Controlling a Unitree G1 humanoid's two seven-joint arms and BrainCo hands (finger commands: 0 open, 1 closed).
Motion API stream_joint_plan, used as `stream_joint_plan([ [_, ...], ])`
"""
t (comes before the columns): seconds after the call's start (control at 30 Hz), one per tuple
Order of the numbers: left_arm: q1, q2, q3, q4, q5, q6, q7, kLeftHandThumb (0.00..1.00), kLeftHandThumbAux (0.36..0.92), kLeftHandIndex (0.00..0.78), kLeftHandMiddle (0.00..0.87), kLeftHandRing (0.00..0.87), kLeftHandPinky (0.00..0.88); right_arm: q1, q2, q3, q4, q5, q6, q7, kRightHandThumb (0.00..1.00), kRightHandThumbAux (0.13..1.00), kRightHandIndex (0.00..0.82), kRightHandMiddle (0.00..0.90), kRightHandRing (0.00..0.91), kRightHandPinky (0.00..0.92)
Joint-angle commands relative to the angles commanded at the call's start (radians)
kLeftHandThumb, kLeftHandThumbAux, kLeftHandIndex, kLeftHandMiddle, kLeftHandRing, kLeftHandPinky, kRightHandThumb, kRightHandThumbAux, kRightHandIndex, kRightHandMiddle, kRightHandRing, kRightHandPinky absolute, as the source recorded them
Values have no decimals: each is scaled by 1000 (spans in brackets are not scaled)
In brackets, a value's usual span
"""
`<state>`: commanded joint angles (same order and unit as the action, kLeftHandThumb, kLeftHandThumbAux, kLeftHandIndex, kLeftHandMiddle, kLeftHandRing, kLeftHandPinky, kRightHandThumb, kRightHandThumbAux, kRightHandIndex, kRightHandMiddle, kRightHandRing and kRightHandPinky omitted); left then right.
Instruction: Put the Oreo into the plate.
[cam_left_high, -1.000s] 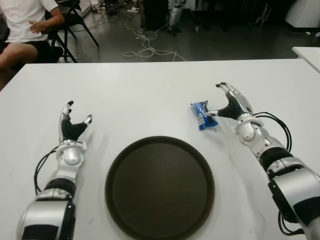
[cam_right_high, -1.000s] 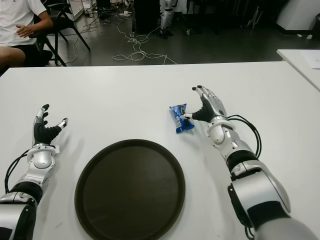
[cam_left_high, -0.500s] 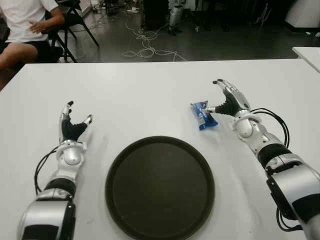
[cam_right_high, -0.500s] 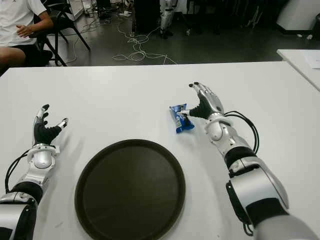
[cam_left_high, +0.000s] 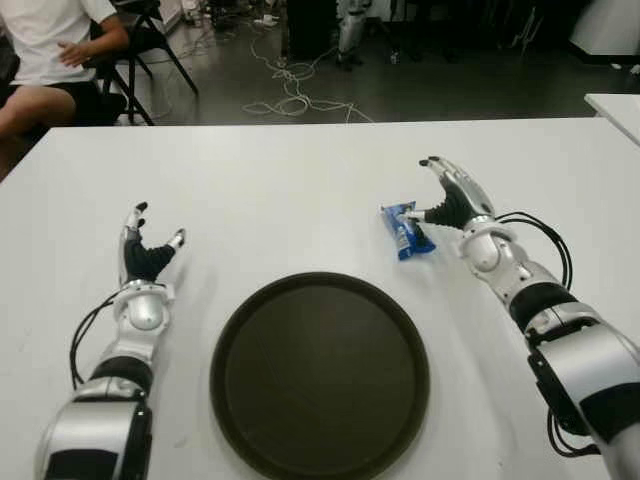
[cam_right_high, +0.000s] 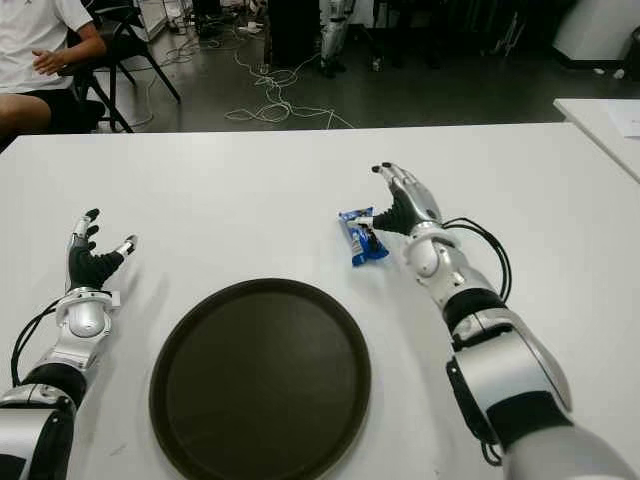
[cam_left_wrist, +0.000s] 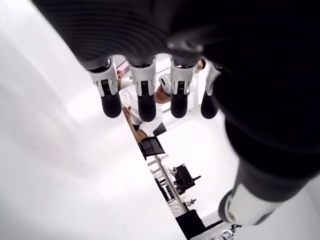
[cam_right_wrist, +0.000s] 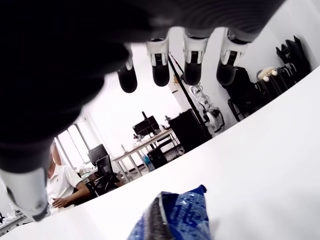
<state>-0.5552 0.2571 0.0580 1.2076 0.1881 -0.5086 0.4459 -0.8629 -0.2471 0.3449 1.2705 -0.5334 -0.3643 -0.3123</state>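
White table (cam_left_high: 300, 190) spans the foreground. Beyond its far edge: dark floor with loose cables (cam_left_high: 285, 90), a seated person (cam_left_high: 50, 60), a black chair (cam_left_high: 150, 40).

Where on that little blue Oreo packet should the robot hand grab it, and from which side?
Probably across the narrow middle of the Oreo packet, coming down from above and from its right, where the right robot hand is, fingers open. The packet lies flat on the white table, long and slim. The left robot hand is far off.
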Motion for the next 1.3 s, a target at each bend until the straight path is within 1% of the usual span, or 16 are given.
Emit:
stream_joint_plan([
  [0.1,-2,0,2,1,-2,3,0,0,759,72,108,77,42,-4,2,4,0,1,-1,10,0,626,0,0,0,0],
  [0.37,-2,2,0,2,1,7,-1,0,750,72,103,77,48,-11,13,4,0,4,0,30,0,610,0,0,0,0],
  [0.53,-1,2,-3,1,4,6,-1,0,767,64,86,59,33,-14,15,2,-1,9,-10,55,0,615,0,0,0,0],
  [0.67,-1,2,-2,0,3,7,-3,0,770,63,84,53,34,-15,23,-9,-1,23,-15,69,0,604,0,0,0,0],
  [0.83,-1,3,-2,0,2,8,-4,0,772,66,89,57,36,-20,26,-4,0,18,-15,67,0,600,0,0,0,0],
  [1.03,-1,1,-1,-1,1,11,-1,0,783,64,91,63,38,-23,32,-1,2,15,-20,65,0,625,0,0,0,0],
  [1.3,0,-2,1,-5,-2,6,-1,0,765,67,94,66,36,-26,38,-1,-3,16,-24,67,0,656,0,0,0,0],
])
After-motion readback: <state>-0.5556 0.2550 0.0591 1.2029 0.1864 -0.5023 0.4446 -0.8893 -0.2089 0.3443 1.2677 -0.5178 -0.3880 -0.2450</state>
